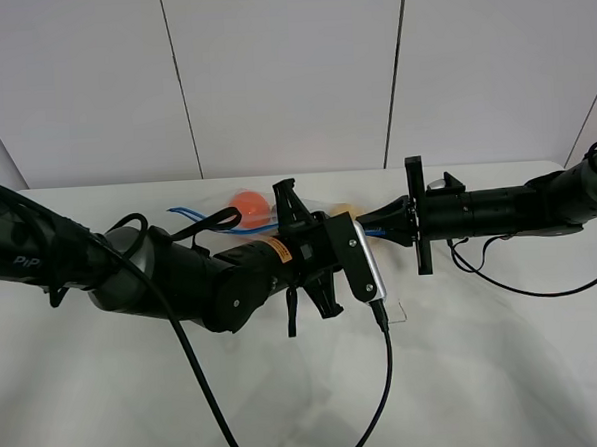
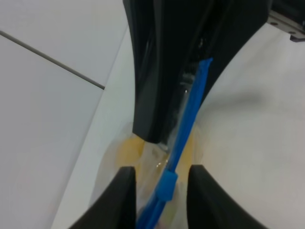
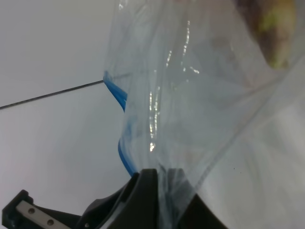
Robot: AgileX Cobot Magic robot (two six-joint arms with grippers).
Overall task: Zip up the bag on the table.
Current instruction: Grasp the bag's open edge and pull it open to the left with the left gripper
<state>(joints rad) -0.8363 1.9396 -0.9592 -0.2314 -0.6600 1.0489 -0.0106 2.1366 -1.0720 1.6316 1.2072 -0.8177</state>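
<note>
Right claw (image 3: 166, 202) is pinching one end of the bag (image 3: 190, 95), anchoring it mid-surface (image 1: 487, 374) so the blue zipper strip (image 2: 191, 109) is running straight. Left claw (image 2: 163, 202), jaws spread, is straddling the slider (image 2: 167, 185), seemingly lining up to grip and drag it.

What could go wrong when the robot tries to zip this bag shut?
1. The left gripper has its jaws on either side of the small blue slider, not touching it. If it closes slightly off, it might miss the slider or pinch only the zipper strip.
2. The right gripper pinches only thin, crinkly plastic of the bag. A hard pull could slip it free.
</note>
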